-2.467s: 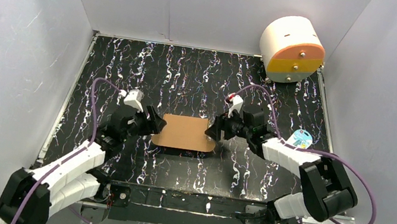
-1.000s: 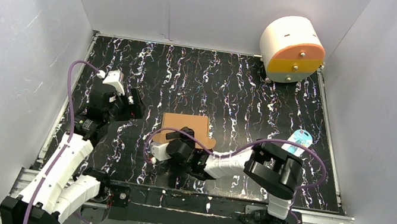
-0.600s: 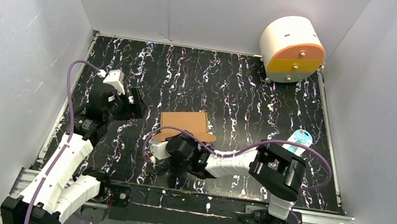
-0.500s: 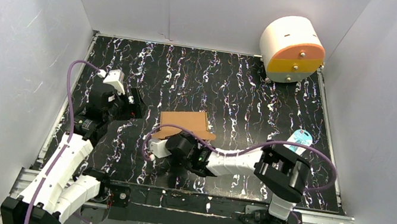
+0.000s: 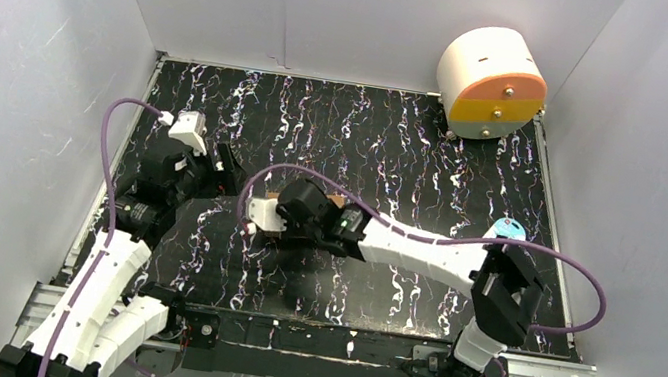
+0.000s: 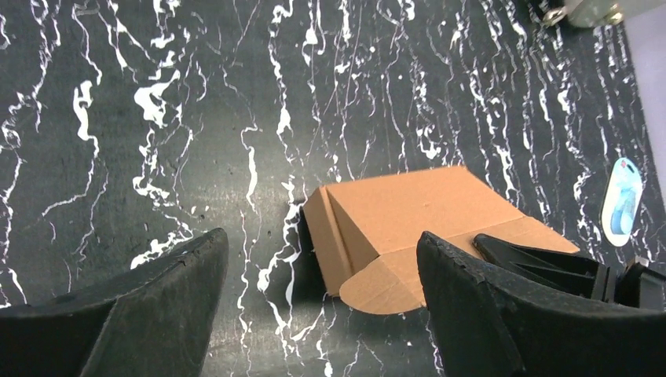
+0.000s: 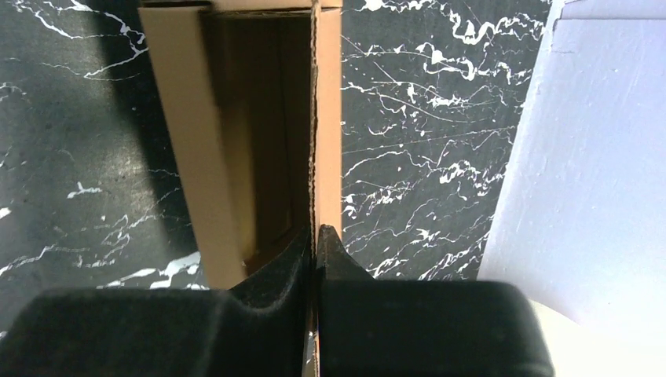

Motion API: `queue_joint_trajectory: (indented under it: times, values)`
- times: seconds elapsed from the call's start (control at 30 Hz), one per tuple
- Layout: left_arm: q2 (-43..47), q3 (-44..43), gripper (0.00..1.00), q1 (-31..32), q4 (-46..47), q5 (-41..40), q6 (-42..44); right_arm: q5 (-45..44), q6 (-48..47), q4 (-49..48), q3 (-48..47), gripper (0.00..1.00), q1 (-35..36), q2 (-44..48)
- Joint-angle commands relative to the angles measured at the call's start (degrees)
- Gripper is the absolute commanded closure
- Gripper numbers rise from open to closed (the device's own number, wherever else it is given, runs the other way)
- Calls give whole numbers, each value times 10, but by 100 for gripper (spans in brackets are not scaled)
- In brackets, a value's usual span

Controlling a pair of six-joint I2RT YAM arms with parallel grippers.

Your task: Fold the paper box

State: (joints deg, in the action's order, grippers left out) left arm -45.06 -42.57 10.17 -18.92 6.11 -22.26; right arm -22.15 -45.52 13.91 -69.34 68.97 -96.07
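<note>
Fingers of the right claw [image 7: 316,236] are pressed together on the thin edge of one upright wall of the box [image 7: 184,118], with the cardboard pinched between the two black tips. That wall runs straight away from the claw, and beside it the inside of the box shows as a dark, open trough.

Seen from the left wrist, the box is brown cardboard, partly folded up: a broad flat panel, a short end wall and a rounded flap [image 6: 385,287] at its near corner. It sits left of the middle of the black, white-veined tabletop [image 5: 397,148], mostly hidden under the right arm from above.

The left claw [image 6: 322,238] is spread wide and holds nothing, near the box's left end and clear of it.

A small blue-and-white item [image 5: 507,228] lies near the right edge. A white cylinder [image 5: 491,82] with an orange-and-yellow face stands in the far right corner.
</note>
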Motion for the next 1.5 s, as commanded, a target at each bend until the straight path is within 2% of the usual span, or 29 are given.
queue_joint_trajectory:
  times: [0.0,0.13,0.27,0.57,0.67,0.83,0.93,1.1,1.37,1.47]
  values:
    - [17,-45,14,-4,-21,-2,16,86,47,156,-98,89,-25,10]
    - [16,-49,14,-4,-23,-16,25,122,53,194,-131,89,-49,3]
    - [26,-25,14,-4,-12,-1,-5,137,65,187,-112,85,-49,-9]
    - [48,52,17,-4,42,45,-81,53,74,12,45,78,-2,15]
    - [35,70,19,-4,61,75,-101,44,79,-18,74,64,6,23]
    - [6,103,21,-4,100,118,-138,68,106,-1,71,38,6,46]
    - [-6,120,21,-3,119,135,-155,86,116,16,63,26,4,76]
    - [-1,163,22,-2,144,148,-185,168,151,58,30,19,-53,108]
    - [-3,221,24,23,206,154,-244,448,190,48,8,14,-221,121]
    - [-7,235,24,39,219,136,-251,475,210,21,11,13,-264,108]
